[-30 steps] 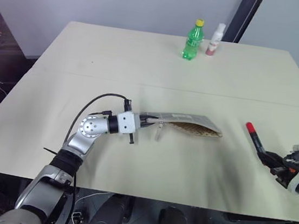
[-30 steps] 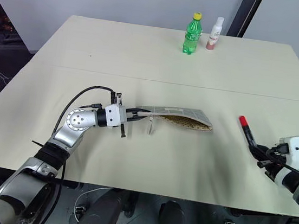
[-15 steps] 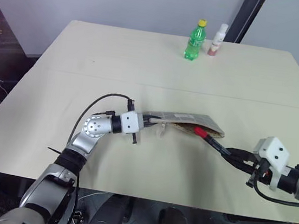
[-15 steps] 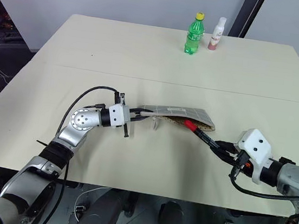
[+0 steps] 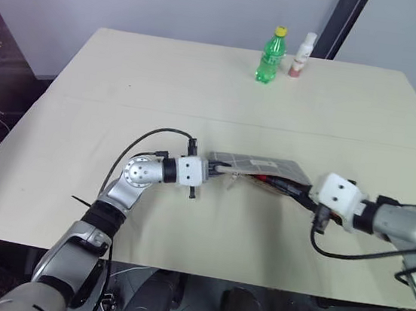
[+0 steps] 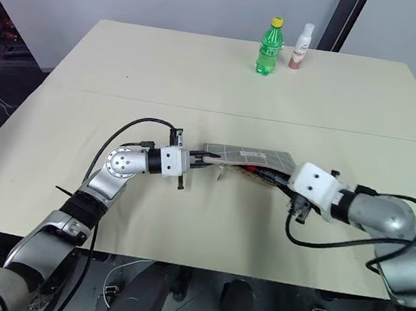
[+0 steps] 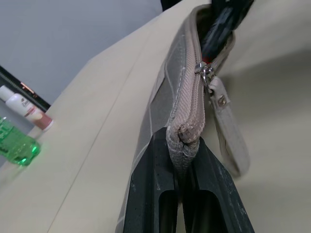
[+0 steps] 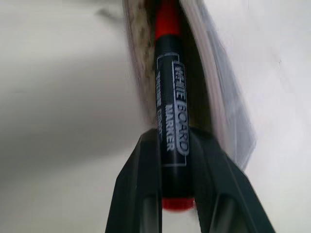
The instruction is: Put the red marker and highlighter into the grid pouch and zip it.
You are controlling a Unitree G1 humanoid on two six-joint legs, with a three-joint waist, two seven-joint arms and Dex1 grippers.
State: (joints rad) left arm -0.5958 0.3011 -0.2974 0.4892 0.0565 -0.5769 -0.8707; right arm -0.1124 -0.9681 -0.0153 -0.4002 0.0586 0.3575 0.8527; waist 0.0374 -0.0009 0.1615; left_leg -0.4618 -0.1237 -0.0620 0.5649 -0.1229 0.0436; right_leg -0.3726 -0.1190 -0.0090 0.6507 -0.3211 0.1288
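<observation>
The red marker (image 8: 170, 121), its black band lettered in white, sits lengthwise between the two black fingers of the right gripper (image 8: 172, 194), which is clamped on its rear part while its red front end reaches into the open mouth of the grid pouch (image 5: 256, 165). The pouch lies near the middle of the pale table (image 5: 202, 79), its grey, white-lined fabric held up at one end by the left gripper (image 7: 184, 194), whose fingers are pinched tight on the corner seam just beside the zip. The zip pull strap (image 7: 228, 131) hangs loose from the slider beside that held corner. The two arms meet at the pouch from opposite sides, the left one level along the tabletop, the right one angled down toward the opening. At the table's far edge, well apart from the pouch, a green bottle (image 5: 270, 55) stands upright just beside a small white bottle (image 5: 302, 55).
</observation>
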